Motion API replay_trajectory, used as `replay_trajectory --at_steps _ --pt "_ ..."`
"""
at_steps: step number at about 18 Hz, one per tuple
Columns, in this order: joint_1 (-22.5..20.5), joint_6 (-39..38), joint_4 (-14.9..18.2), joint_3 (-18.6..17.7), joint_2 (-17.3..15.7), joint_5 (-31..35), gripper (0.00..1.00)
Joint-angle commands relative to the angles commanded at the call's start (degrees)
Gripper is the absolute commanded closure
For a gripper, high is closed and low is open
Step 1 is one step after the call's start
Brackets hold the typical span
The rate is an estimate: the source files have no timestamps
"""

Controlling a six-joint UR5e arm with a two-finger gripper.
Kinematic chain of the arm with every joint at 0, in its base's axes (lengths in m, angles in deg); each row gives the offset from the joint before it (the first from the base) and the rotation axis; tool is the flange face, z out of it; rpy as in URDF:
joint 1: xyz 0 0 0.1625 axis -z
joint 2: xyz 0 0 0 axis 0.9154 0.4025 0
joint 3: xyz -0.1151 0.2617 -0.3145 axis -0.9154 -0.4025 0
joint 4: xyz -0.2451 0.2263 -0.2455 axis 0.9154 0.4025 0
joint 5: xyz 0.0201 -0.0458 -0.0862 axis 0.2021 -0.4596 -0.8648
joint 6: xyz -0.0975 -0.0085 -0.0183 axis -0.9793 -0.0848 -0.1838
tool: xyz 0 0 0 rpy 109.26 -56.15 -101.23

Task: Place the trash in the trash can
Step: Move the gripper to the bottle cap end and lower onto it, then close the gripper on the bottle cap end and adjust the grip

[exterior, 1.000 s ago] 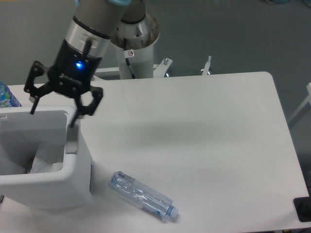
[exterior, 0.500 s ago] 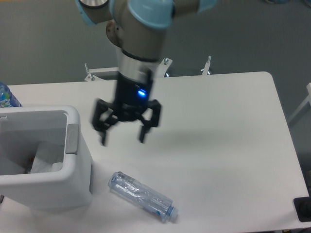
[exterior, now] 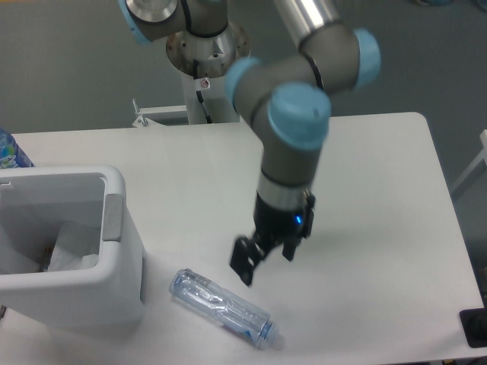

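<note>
1. Camera view: the clear water bottle (exterior: 221, 308) lies on its side on the table (exterior: 365, 190), just below the gripper (exterior: 264, 258).
2. The gripper's fingers are spread and hold nothing.
3. The trash can (exterior: 114, 251) stands to the left of the gripper in the camera view.

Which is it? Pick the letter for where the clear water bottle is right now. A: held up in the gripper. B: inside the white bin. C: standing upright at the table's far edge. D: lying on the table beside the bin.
D: the water bottle lies on its side on the table, just right of the white bin, with the open gripper above it and not touching it.
</note>
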Motion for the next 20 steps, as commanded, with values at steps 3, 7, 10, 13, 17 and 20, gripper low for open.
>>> replay_trajectory --at_steps 3,7,10,13,17,20 --pt "0.79 -0.18 0.0 0.0 2.37 0.26 0.0" --pt "2.03 -0.88 -0.09 2.62 6.41 1.67 0.0" --pt "2.73 -4.13 0.0 5.53 9.84 2.55 0.0" --pt "3.35 -4.31 0.0 6.76 10.99 4.13 0.0" --pt "3.7 -4.31 0.26 8.88 13.01 4.48 0.0" --pt "4.4 -4.31 0.35 9.14 13.98 6.94 0.0"
